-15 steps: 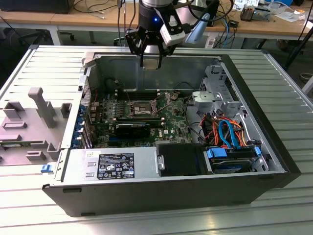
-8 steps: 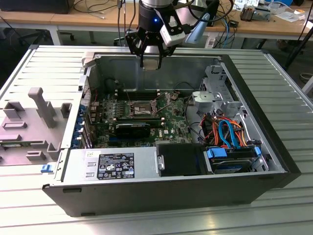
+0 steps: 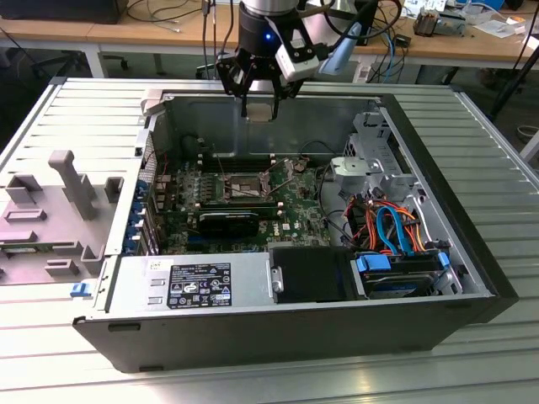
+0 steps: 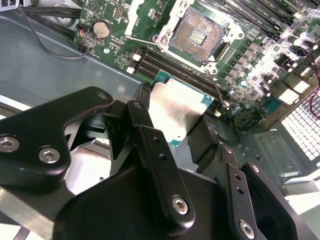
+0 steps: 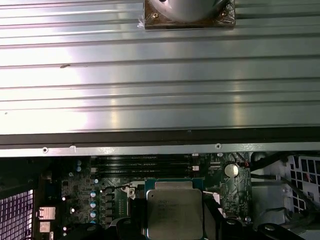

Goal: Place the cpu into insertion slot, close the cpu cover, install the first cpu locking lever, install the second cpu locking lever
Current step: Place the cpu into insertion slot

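Observation:
My gripper (image 3: 259,106) hangs above the far wall of the open computer case (image 3: 472,252), shut on the cpu (image 3: 261,112). In both wrist views the cpu (image 4: 177,107) (image 5: 175,210) is a flat square chip with a dull silver top and a green edge, held between the black fingers (image 4: 145,125). Below it on the green board lies the insertion slot (image 3: 244,187) (image 4: 197,35), its dark contact field bare inside a silvery rim. The cpu cover (image 4: 134,12) looks folded back beside the socket. Two thin wire levers (image 4: 141,39) stand loose beside it.
A long black block (image 3: 227,223) sits in front of the socket. The power supply (image 3: 194,286) fills the near left corner, drive bays with orange and blue cables (image 3: 392,227) the exterior view's right. A grey fixture (image 3: 67,194) rests on the table (image 3: 472,362) at the left.

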Motion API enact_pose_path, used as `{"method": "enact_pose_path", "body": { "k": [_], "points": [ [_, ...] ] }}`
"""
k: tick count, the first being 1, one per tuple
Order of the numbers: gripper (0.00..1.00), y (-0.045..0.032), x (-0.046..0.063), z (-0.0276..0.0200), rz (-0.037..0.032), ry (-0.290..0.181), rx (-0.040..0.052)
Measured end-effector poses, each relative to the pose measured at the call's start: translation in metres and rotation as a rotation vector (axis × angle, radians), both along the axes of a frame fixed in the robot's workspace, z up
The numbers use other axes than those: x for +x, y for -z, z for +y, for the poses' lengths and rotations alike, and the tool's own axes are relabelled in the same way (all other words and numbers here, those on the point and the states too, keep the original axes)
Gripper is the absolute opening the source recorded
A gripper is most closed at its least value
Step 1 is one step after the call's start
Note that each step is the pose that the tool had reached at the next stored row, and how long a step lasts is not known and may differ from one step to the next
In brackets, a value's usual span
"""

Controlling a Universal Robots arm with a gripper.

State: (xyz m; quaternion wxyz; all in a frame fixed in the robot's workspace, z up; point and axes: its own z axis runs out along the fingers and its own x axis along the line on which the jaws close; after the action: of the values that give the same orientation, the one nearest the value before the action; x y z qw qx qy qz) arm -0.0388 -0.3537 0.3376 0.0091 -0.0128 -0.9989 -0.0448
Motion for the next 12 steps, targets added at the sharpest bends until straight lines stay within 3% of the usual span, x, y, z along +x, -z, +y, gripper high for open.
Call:
{"method": "enact_pose_path", "body": {
  "k": [8, 12],
  "points": [
    [0.54, 0.0011, 0.0000, -0.0008, 0.0001, 0.000, -0.0001],
    [0.54, 0.0052, 0.0000, -0.0036, 0.0000, 0.000, 0.0000]
  ]
}}
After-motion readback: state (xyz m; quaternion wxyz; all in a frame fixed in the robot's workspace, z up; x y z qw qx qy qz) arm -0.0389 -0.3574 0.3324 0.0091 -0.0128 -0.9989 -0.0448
